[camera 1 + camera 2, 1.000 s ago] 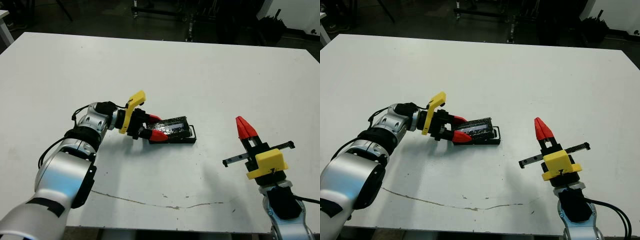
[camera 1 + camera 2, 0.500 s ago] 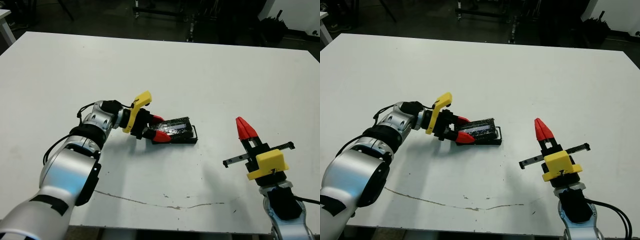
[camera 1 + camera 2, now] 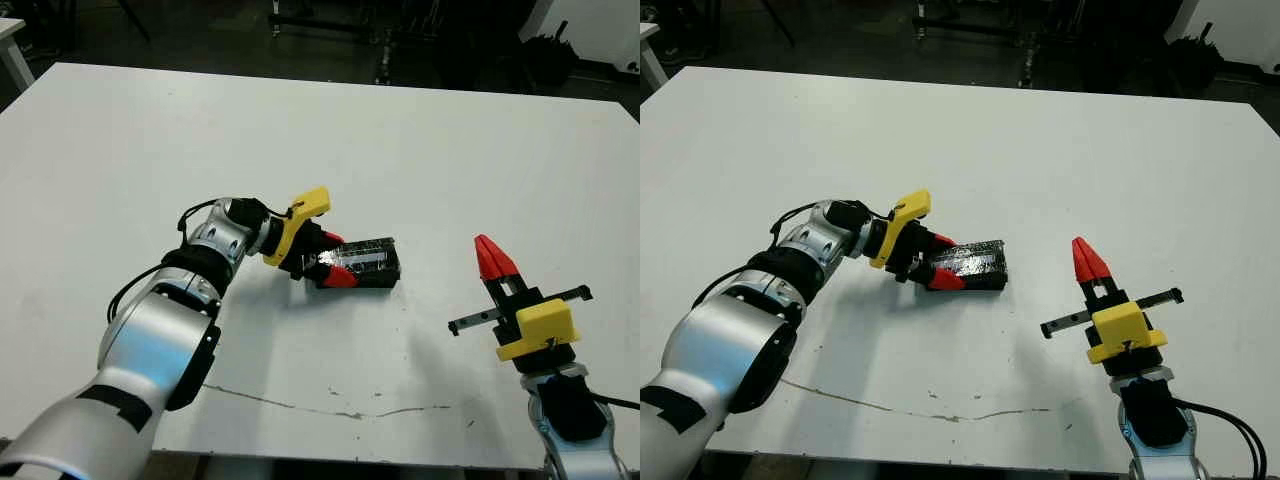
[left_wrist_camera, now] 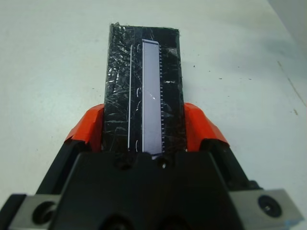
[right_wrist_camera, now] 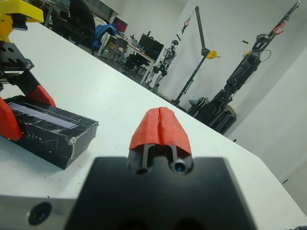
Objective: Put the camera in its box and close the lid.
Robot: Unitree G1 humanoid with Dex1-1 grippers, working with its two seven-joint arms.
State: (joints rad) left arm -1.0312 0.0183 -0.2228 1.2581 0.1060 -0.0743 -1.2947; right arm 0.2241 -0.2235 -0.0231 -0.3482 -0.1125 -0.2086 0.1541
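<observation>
Lid (image 3: 365, 258) lying on box (image 5: 48, 135) mid-counter (image 3: 450, 150), pinched at one end by left gripper (image 3: 333, 268); right gripper (image 3: 492, 257) pressed together, well apart; risk of dragging lid askew on release, since grip straddles both.

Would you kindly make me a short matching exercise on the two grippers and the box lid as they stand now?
Things:
1. left gripper
2. right gripper
3. lid

States:
A. fingers shut together, holding nothing, apart from the box
B. lying flat on top of the box
C. one finger on either long side of the lid

Pairs: 1-C, 2-A, 3-B
</observation>
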